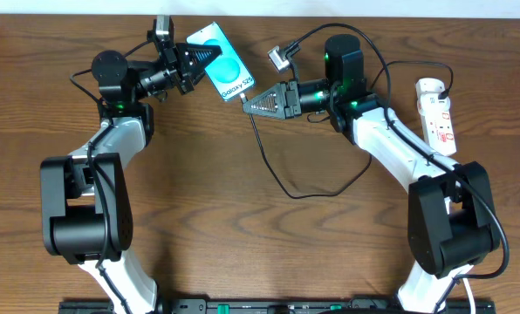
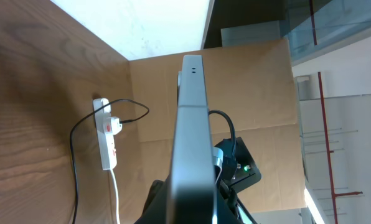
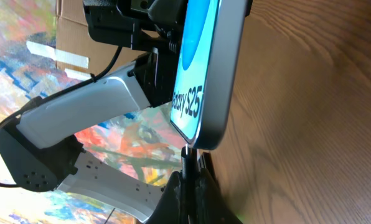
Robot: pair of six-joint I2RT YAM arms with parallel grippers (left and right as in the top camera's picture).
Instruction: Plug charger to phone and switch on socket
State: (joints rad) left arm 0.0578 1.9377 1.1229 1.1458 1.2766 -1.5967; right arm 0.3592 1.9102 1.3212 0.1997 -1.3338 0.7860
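Left tool grips the phone by its top end. Right tool, shut on the charger tip, sits at the phone's lower edge. You risk a skewed tip jamming or levering the phone loose; the socket lies well right of the phone.

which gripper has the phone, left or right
The left gripper, shut on the phone away from its Galaxy S25 text. The right gripper instead pinches the charger by its plug, right at the phone's text end.
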